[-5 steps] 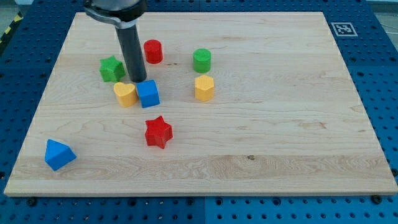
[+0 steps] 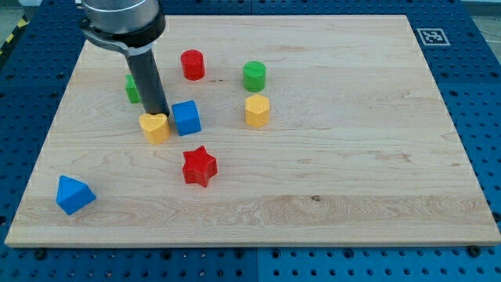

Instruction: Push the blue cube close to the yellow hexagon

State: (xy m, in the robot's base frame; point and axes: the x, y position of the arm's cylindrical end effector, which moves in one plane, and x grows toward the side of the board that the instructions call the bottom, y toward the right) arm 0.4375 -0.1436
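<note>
Blue and hard-looking, the small plastic blue cube (image 2: 186,117) sits on the pale wooden board (image 2: 352,157) a little toward the view's left of centre, resting flat on one face. I judge it light and rigid, nothing that would crush or bend, and likely to slide easily on the smooth wood; the risk is that it spins if pressed off-centre, so contact should land on the middle of a flat side. I have no jaws to open or close, only a straight dark rod, so taking hold means pushing: for this task I would bear on the cube's 9 o'clock face and drive it toward 3 o'clock. At 3 o'clock from the cube, a short gap away, stands the yellow plastic hexagon (image 2: 257,110), the target. My tip (image 2: 160,115) is down at board level just off the cube's 9 o'clock side, right at the top edge of the yellow heart-shaped block (image 2: 155,127), which lies just beside the cube at about 8 o'clock; whether the tip touches either I cannot tell. At 6 o'clock from the cube is a red star (image 2: 199,166), at 12 o'clock a red cylinder (image 2: 192,64), at 2 o'clock a green cylinder (image 2: 254,76). A green block (image 2: 131,88) is partly hidden behind my rod, and a blue wedge-like block (image 2: 73,194) sits far off at 8 o'clock.
</note>
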